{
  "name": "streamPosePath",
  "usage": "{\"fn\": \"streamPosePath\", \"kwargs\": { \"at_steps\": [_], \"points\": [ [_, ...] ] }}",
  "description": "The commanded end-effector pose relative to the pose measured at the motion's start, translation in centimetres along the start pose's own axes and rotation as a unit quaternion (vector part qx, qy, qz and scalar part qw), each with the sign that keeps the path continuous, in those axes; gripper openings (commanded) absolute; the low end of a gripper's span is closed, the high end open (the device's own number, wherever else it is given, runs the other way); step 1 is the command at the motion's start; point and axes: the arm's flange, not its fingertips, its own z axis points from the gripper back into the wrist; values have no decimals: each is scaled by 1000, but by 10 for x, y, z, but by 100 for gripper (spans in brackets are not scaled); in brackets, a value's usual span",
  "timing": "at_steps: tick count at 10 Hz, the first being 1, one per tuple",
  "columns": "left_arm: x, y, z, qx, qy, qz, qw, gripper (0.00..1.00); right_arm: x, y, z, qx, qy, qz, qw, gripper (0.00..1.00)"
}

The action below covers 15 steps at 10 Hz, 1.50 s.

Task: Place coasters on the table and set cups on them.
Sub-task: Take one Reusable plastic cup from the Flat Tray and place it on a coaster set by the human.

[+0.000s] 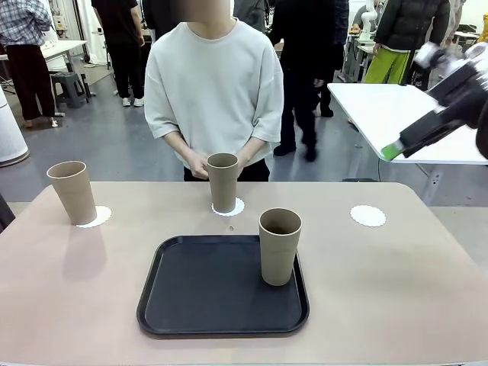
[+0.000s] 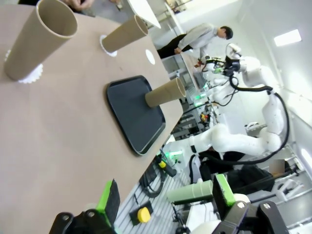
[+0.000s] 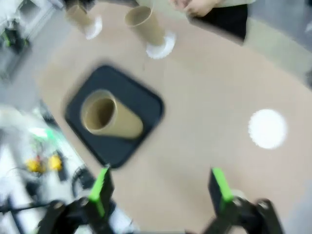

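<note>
Three tan cups stand on the beige table [image 1: 396, 290]. The left cup [image 1: 72, 191] sits on a white coaster [image 1: 95, 217]. A middle cup [image 1: 223, 181] rests on another coaster [image 1: 229, 207], with the person's hands [image 1: 200, 162] just behind it. The third cup [image 1: 280, 245] stands on the black tray [image 1: 221, 286]. One coaster [image 1: 367, 215] lies bare at the right. My right gripper [image 1: 396, 147] hangs open high above the table's right side; in its wrist view [image 3: 160, 187] it looks down on the tray cup [image 3: 109, 117] and bare coaster [image 3: 267, 128]. My left gripper [image 2: 165, 195] is open, off the table's near-left edge.
A white table [image 1: 381, 114] stands behind the right corner. People walk in the background. The person stands at the far edge, centre. Bare tabletop lies left and right of the tray.
</note>
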Motion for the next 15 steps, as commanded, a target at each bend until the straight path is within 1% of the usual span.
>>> {"fn": "streamPosePath", "kwargs": {
  "at_steps": [1, 2, 3, 4, 5, 6, 8, 9, 10, 11, 12, 13, 15],
  "points": [
    [0, -1, 2, 0, -4, -2, 1000, 100, -7, 4, -42, -43, 77, 82, 993, 100],
    [0, -1, 2, 0, -4, -2, 1000, 100, -11, 12, -56, -63, 99, 110, 987, 100],
    [0, -1, 2, 0, -4, -2, 1000, 100, -18, 19, -65, -74, 109, 136, 982, 100],
    [0, -1, 2, 0, -4, -2, 1000, 100, -24, 23, -69, -78, 106, 157, 979, 100],
    [0, -1, 2, 0, -4, -2, 1000, 100, -36, 24, -67, -64, 66, 142, 986, 100],
    [0, -1, 2, 0, -4, -2, 1000, 100, -14, 22, -73, -57, 124, 131, 982, 100],
    [0, -1, 2, 0, -4, -2, 1000, 100, -14, 22, -73, -57, 124, 131, 982, 100],
    [0, -1, 2, 0, -4, -2, 1000, 100, -21, 25, -72, -62, 109, 139, 982, 100],
    [0, -1, 2, 0, -4, -2, 1000, 100, -35, 14, -81, -39, 76, 235, 968, 100],
    [0, -1, 2, 0, -4, -2, 1000, 100, -43, 9, -96, 18, 48, 301, 952, 100],
    [0, -1, 2, 0, -4, -2, 1000, 100, -47, 1, -114, 67, 23, 331, 941, 100],
    [0, -1, 2, 0, -4, -2, 1000, 100, -47, -1, -131, 91, 8, 365, 927, 100],
    [0, -1, 2, 0, -4, -2, 1000, 100, -44, -4, -153, 153, -42, 383, 910, 100]
  ]
}}
